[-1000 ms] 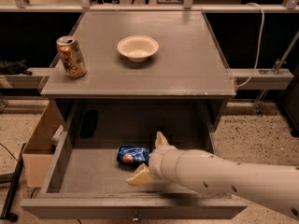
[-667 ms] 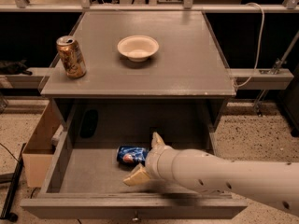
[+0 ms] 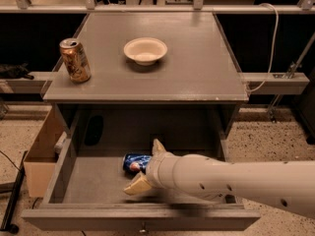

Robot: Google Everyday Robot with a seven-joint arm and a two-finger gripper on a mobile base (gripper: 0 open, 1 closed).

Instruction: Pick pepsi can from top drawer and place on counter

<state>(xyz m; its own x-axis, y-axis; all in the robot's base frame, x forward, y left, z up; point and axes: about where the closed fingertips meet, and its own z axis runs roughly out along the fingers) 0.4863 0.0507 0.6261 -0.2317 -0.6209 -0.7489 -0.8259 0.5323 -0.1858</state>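
The drawer (image 3: pixel 93 186) of the grey cabinet stands pulled out, and the blue can (image 3: pixel 133 162) lies on its side on the drawer floor, near the middle and a little toward the front. The hand (image 3: pixel 142 167) is down inside the drawer at the right end of that can. Its two pale fingers (image 3: pixel 157 146) are spread apart, one reaching past the can on the far side and the other on the near side, so the can's right end sits between them. The hand is open, and whether either finger touches the can cannot be told. The thick white arm (image 3: pixel 236 178) comes in from the lower right, crossing over the drawer's front right corner. A dark oblong thing (image 3: pixel 93 130) lies at the back left of the drawer, well apart from the blue can. Above, on the tabletop (image 3: pixel 197 68), a gold-brown can (image 3: pixel 75 59) stands upright near the left edge and a shallow white bowl (image 3: pixel 145 49) sits near the middle, the two apart from each other. A tan cardboard box (image 3: pixel 42 151) sits on the floor just beside the drawer's left wall.
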